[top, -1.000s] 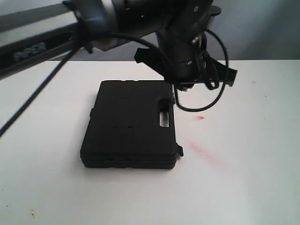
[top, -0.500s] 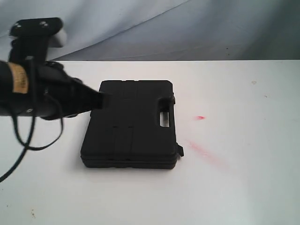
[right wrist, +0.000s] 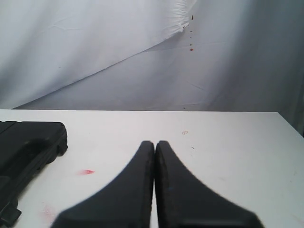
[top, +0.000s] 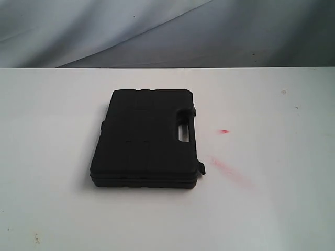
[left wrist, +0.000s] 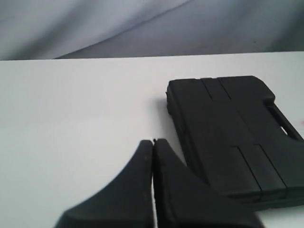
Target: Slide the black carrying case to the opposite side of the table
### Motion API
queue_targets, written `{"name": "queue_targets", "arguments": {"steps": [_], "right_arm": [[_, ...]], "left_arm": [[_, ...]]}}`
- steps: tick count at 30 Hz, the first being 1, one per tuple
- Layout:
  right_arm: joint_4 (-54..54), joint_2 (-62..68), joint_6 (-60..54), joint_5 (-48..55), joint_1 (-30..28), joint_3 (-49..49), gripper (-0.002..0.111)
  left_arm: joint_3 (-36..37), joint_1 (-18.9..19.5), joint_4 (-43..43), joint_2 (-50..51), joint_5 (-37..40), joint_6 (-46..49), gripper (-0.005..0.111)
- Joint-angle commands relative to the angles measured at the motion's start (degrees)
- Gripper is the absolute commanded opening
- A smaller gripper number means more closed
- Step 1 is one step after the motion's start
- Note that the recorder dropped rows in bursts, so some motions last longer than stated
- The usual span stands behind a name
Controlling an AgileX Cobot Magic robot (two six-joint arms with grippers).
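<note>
A creased pale cloth (top: 104, 26) hangs behind the table (top: 52, 209). One sheet of it is brighter, the rest greyer. Soft, even light falls on the white tabletop.

The left end effector (left wrist: 153, 142) is seen closed, its two black fingers (left wrist: 128, 190) pressed flat together along a thin seam, with nothing gripped between them. The right end effector (right wrist: 155, 142) is likewise closed, its fingers (right wrist: 185, 190) met tip to tip and empty. Both are tapered to a narrow point.
</note>
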Motion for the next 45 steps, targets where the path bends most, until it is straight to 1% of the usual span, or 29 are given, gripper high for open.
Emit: {"name": "queue_targets", "arguments": {"steps": [1, 4, 7, 9, 13, 15, 19, 23, 30, 34, 42, 45], "right_arm": [[-0.8, -0.3, -0.4, 0.0, -0.2, 0.2, 0.0], [-0.8, -0.3, -0.4, 0.0, -0.2, 0.2, 0.0], [-0.8, -0.3, -0.4, 0.0, -0.2, 0.2, 0.0], [-0.8, -0.3, -0.4, 0.0, -0.2, 0.2, 0.0], [-0.8, -0.3, -0.4, 0.0, -0.2, 0.2, 0.0], [-0.8, -0.3, -0.4, 0.0, -0.2, 0.2, 0.0], [-0.8, -0.3, -0.4, 0.0, -0.2, 0.2, 0.0], [-0.8, -0.3, -0.4, 0.0, -0.2, 0.2, 0.0], [-0.8, -0.3, -0.4, 0.0, -0.2, 0.2, 0.0], [-0.8, -0.3, -0.4, 0.0, -0.2, 0.2, 0.0], [-0.8, -0.3, -0.4, 0.0, -0.2, 0.2, 0.0], [-0.8, -0.3, -0.4, 0.0, -0.2, 0.2, 0.0]], "left_arm": [[3.4, 3.5, -1.8, -6.4, -3.3, 0.6, 0.0], [5.1, 6.5, -3.1, -11.6, -3.9, 0.6, 0.0], [5.2, 7.9, -3.1, -14.5, -3.6, 0.6, 0.0], [5.2, 7.9, -3.3, -17.0, -3.5, 3.3, 0.0], [5.2, 7.9, -3.5, -18.7, -3.6, 3.6, 0.0], [5.3, 7.9, -3.6, -18.8, -3.5, 3.9, 0.0], [6.7, 7.9, -6.5, -18.8, -4.0, 7.6, 0.0], [8.7, 7.9, -6.5, -18.8, -5.5, 7.6, 0.0], [13.8, 7.9, -7.1, -18.8, -12.0, 7.6, 0.0], [15.8, 7.9, -7.1, -18.8, -13.3, 7.6, 0.0], [21.5, 7.9, -7.4, -18.8, -20.4, 7.6, 0.0], [21.8, 7.9, -7.5, -19.0, -22.2, 7.6, 0.0]]}}
